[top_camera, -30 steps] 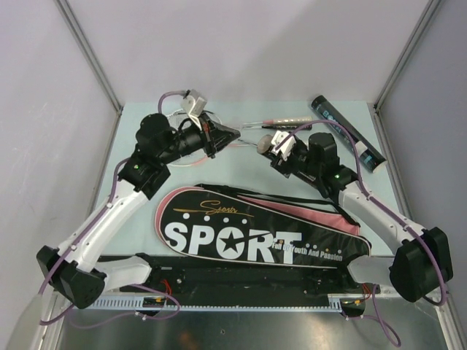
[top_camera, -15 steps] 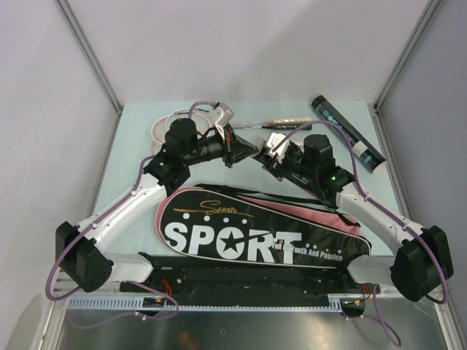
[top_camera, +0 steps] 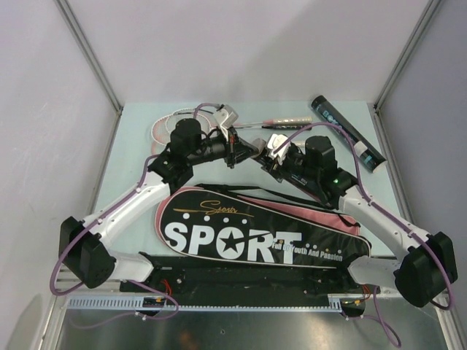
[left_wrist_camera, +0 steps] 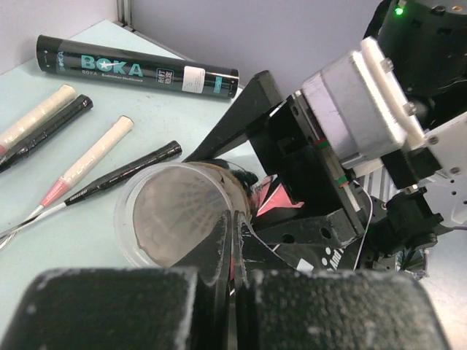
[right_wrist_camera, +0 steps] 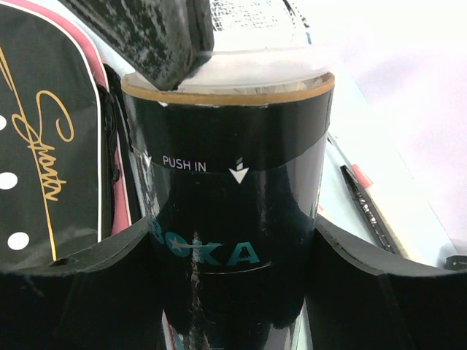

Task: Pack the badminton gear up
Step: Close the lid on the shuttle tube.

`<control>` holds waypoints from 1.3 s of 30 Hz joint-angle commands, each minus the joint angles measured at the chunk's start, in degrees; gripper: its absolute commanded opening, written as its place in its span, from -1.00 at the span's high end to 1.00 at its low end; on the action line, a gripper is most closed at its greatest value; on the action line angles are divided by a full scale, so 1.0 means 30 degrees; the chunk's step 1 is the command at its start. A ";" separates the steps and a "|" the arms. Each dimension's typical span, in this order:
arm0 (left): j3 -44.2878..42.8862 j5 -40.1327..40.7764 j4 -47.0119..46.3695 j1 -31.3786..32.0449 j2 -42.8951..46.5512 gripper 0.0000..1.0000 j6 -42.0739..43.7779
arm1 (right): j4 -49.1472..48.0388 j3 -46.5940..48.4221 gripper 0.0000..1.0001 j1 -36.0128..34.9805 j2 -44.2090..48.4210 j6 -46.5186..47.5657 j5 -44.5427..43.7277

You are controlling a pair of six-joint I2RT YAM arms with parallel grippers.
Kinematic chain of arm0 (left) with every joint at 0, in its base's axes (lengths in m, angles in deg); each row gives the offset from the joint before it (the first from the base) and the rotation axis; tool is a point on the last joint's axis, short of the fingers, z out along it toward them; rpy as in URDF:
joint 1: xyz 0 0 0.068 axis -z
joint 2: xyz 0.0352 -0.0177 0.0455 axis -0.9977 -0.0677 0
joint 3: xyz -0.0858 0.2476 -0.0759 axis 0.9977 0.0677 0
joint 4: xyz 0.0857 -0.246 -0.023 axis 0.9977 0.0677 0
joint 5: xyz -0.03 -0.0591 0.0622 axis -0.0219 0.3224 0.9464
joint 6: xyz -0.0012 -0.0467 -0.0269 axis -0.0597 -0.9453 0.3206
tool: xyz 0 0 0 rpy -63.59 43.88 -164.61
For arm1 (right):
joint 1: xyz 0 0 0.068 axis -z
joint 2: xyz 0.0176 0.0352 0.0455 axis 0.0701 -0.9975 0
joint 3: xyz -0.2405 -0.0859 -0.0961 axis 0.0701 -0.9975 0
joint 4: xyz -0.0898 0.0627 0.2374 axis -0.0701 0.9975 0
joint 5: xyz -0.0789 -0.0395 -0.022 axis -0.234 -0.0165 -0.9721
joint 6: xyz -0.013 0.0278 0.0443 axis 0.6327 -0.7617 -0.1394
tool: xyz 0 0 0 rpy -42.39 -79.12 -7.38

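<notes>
Beyond bag (top_camera: 263, 233) | right pincer (right_wrist_camera: 230, 251) clamped tube (right_wrist_camera: 233, 182) steady, likely for capping | left pincer (left_wrist_camera: 232, 248), pressed together, bore on lid (left_wrist_camera: 171, 211)

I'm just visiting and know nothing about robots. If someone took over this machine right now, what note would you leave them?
Right gripper: jaws clamped round a dark tube, capped end facing the left gripper.
Left gripper: jaws shut, tips at the tube's clear cap.
Second tube and rackets lie beyond the arms; racket bag lies flat, nearer.
Done: nothing visibly packed.
Left: presumably everything goes into the bag.
</notes>
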 commanded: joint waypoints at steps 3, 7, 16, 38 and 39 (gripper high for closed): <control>-0.0399 -0.0037 -0.0062 0.0067 -0.0182 0.99 0.0385 | -0.0822 0.0500 0.65 -0.0096 0.0885 -0.0143 0.0027; -0.0662 -0.1618 -0.0178 0.0067 -0.0387 1.00 0.0180 | -0.0939 0.0500 0.65 -0.0125 0.0768 -0.0085 0.0231; 0.0215 -0.5072 -0.2023 -0.0752 0.0374 1.00 -0.1869 | -0.0441 0.0500 0.65 -0.0154 0.1119 0.0032 0.0584; -0.1892 -1.0377 0.0316 -0.1192 -0.3170 1.00 -0.2809 | 0.0494 0.0471 0.62 -0.1121 0.2876 0.1319 0.1199; -0.1893 -1.0556 0.0348 -0.1221 -0.3199 0.99 -0.2867 | 0.0554 0.0471 0.61 -0.1179 0.2906 0.1467 0.1228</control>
